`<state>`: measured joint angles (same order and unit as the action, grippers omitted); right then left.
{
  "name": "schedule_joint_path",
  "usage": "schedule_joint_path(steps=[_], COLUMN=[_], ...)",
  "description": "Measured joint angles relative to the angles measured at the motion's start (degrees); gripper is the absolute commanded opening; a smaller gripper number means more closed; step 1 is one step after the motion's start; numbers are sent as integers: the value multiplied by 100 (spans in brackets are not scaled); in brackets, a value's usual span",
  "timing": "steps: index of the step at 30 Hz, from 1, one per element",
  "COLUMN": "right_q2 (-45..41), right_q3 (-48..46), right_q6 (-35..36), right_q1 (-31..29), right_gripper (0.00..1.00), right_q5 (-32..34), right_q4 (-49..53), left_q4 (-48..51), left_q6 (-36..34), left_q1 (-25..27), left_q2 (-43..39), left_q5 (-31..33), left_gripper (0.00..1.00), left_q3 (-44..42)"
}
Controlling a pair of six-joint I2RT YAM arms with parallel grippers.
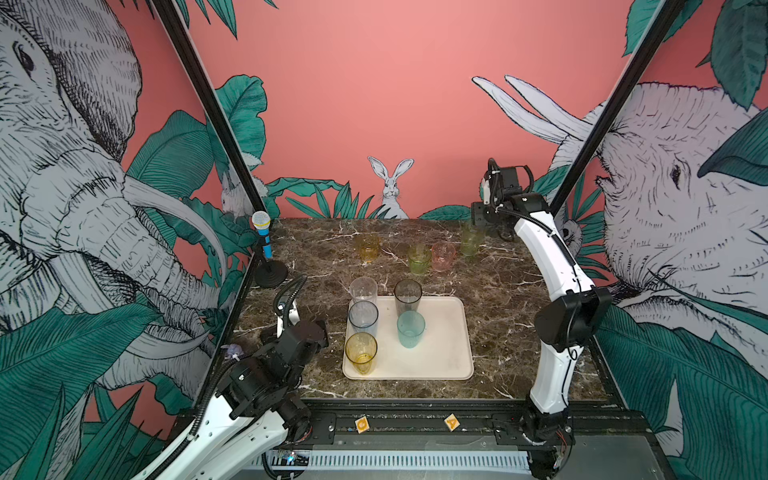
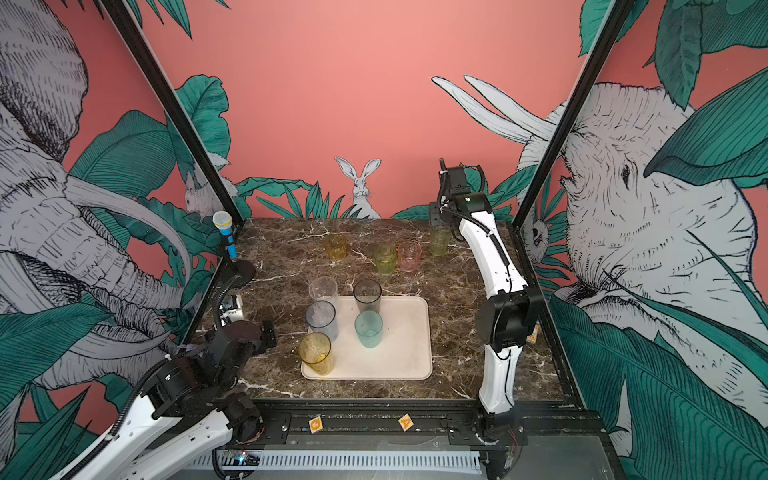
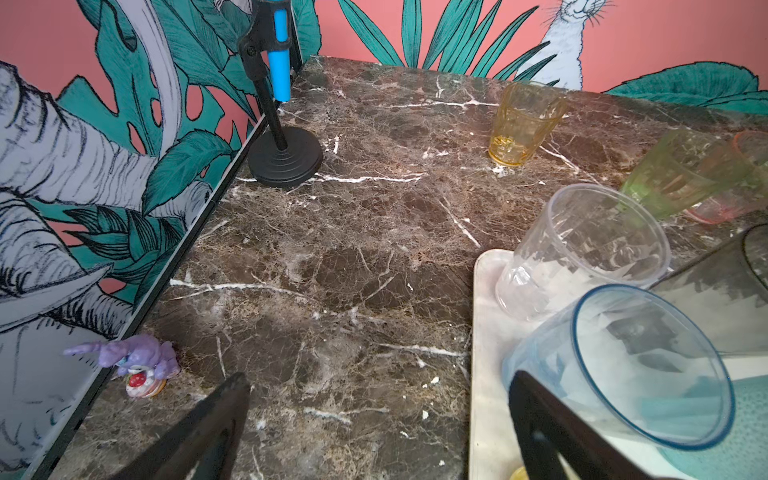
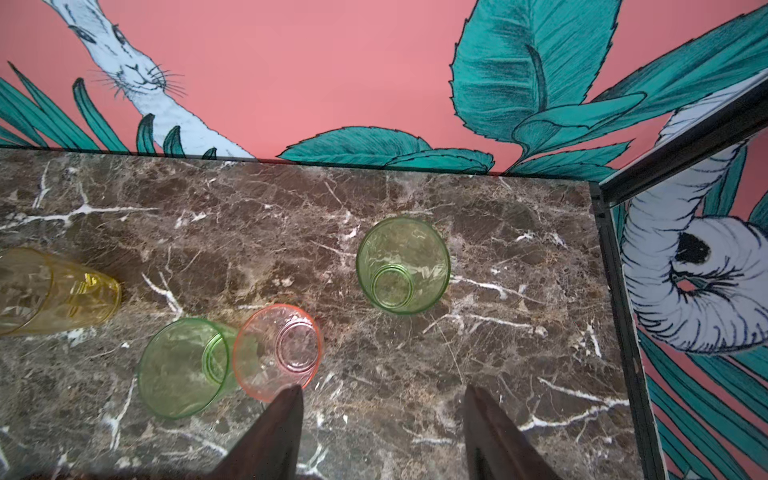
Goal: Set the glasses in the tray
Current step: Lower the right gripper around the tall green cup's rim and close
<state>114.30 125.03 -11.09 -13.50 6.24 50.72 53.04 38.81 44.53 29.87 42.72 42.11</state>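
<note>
The cream tray (image 1: 444, 345) lies at the table's front middle. On it stand clear (image 1: 363, 291), blue-grey (image 1: 363, 318), yellow (image 1: 360, 352), smoky grey (image 1: 407, 297) and teal (image 1: 410, 329) glasses. Behind it on the marble stand a short amber (image 1: 368, 246), short green (image 1: 419, 258), pink (image 1: 443, 256) and tall green glass (image 1: 471, 240). My right gripper (image 4: 382, 390) hangs open and empty above the far right, the tall green glass (image 4: 403, 266) just ahead of it and the pink glass (image 4: 277, 349) beside one fingertip. My left gripper (image 3: 380, 378) is open and empty, well above the table, left of the tray.
A blue-and-yellow toy microphone (image 1: 262, 237) on a black stand sits at the back left corner. A small purple toy figure (image 3: 137, 361) lies against the left wall. Printed walls and black frame posts close in the table on three sides.
</note>
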Motion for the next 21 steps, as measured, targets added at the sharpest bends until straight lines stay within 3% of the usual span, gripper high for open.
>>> schedule_joint_path(steps=[21], right_q2=[1408], right_q3=[1445], right_q6=[-540], right_q1=[697], right_gripper=[76], right_q5=[-240], right_q4=[149], left_q4=[68], left_q6=[92], left_q1=[-2], left_q2=[-114], left_q5=[22], left_gripper=[98], left_q3=[-33])
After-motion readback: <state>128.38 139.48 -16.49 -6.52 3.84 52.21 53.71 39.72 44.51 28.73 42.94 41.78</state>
